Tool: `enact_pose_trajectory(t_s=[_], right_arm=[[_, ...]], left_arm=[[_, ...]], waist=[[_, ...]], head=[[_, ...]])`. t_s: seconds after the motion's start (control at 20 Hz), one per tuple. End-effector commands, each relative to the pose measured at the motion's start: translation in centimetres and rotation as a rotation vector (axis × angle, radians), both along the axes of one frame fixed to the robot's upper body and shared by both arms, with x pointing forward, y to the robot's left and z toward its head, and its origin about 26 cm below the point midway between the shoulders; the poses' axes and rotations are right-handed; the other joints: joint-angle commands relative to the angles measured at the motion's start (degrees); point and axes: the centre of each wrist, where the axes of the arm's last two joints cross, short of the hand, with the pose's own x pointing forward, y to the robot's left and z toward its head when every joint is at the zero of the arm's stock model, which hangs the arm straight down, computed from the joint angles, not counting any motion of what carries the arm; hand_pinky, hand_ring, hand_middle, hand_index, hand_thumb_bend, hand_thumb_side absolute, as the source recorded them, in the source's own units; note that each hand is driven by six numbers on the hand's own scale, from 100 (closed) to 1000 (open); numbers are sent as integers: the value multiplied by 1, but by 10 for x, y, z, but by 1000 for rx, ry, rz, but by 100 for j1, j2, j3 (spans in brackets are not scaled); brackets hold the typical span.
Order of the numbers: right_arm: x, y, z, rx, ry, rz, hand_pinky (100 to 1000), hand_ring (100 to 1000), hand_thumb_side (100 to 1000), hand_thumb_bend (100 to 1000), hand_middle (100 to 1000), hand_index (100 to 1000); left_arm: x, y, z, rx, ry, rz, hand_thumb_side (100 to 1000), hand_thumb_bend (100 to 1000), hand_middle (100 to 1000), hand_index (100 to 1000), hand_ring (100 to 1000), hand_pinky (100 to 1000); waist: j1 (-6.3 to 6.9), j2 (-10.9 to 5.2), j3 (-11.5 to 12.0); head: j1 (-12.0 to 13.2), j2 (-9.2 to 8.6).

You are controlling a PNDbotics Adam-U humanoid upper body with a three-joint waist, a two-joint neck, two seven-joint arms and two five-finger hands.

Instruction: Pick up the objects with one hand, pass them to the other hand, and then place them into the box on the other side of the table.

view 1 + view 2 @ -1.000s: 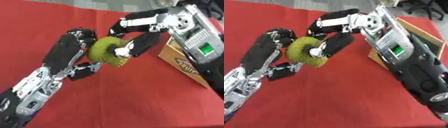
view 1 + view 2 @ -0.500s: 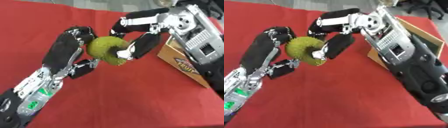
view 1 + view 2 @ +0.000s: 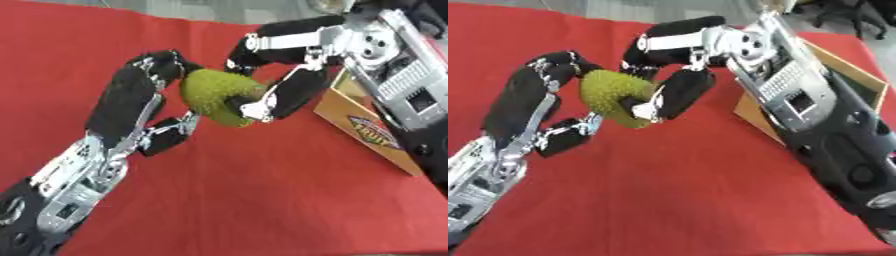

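Green-yellow, bumpy round fruit (image 3: 217, 96) sits mid-air above the red tablecloth (image 3: 262, 200), caught between both hands at the handover point. Left hand (image 3: 144, 97): fingers curl over the top-left of the fruit, thumb part lower down near its underside, so it holds the fruit. Right hand (image 3: 284, 92): one finger arches over the top, the others and the thumb press against the fruit's right side; it also closes on the fruit.

Change over the last second: a second ago the fruit looked round, with the right thumb's dark tip pressed on it; now it still shows a rounded solid face. Right hand's fingers have wrapped further round the fruit's right side. Both arms sit at roughly the same spot over the cloth; the whole view has shifted slightly, likely camera tilt.

Judgement: the pass is in progress, with both hands on the fruit at once. Direction of transfer is left to right, since the cardboard box (image 3: 372, 127) stands at the right, just beside the right forearm. Next step should be the left hand letting go once the right has control. Risk: fruit slips if the left hand lets go early
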Motion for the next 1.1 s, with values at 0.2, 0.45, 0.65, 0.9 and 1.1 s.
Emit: enact_pose_trajectory(t_s=[0.2,0.45,0.65,0.9,1.1], right_arm=[[-3,-11,13,34,-50,-32,771,583,191,100,286,468],[-2,-15,15,49,-73,-54,769,581,196,100,284,465],[-1,-19,15,53,-78,-68,768,581,196,100,283,465],[2,-31,15,71,-87,-105,768,582,196,100,284,465],[5,-48,16,107,-97,-165,769,583,189,100,284,467]], left_arm=[[2,5,3,46,16,23,368,537,618,810,619,734],[1,6,2,85,20,9,531,769,630,821,631,740],[2,7,0,91,23,20,547,762,629,819,631,739],[2,9,0,78,18,26,536,706,619,804,623,735],[3,10,-1,69,21,30,541,671,614,795,619,733]], waist=[[53,-88,-18],[61,-84,-26],[62,-81,-27],[59,-86,-28],[58,-89,-41]], head=[[-11,-63],[-18,-54],[-24,-45],[-65,-43],[-108,-43]])
